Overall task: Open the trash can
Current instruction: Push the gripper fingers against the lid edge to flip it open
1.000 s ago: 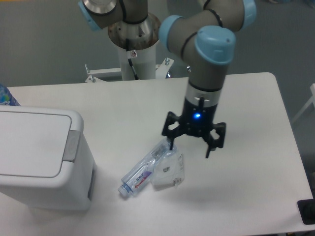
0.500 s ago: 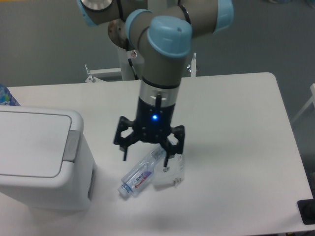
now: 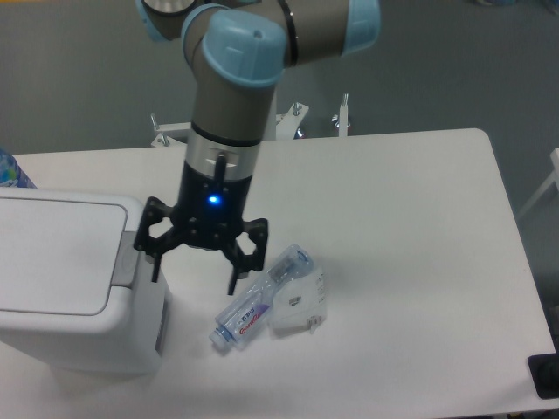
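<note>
The tool (image 3: 196,271), jaws spread, hangs just beside the bin (image 3: 74,288) at the bin's 3 o'clock. A crushed bottle (image 3: 262,298) lies close at the tool's 4 o'clock. The counter (image 3: 419,262) toward 3 o'clock is bare.

The trash can (image 3: 70,288) stands at the table's (image 3: 419,262) left edge — the gripper (image 3: 196,272) hangs just beside its right side, the crushed bottle (image 3: 259,301) lying further right.
</note>
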Tool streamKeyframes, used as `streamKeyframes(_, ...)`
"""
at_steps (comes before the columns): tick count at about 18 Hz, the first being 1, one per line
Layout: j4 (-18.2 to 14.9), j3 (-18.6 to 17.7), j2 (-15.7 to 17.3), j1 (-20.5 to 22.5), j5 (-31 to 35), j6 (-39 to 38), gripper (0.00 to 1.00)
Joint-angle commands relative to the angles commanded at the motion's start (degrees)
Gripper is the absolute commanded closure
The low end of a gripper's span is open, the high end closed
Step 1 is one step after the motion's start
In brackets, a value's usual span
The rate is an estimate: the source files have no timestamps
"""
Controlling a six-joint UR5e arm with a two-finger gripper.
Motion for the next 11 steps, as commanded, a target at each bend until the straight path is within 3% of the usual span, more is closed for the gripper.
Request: streamKeyframes(11, 0.0, -1.1, 0.1, -0.6, 0.3, 0.0, 0.00)
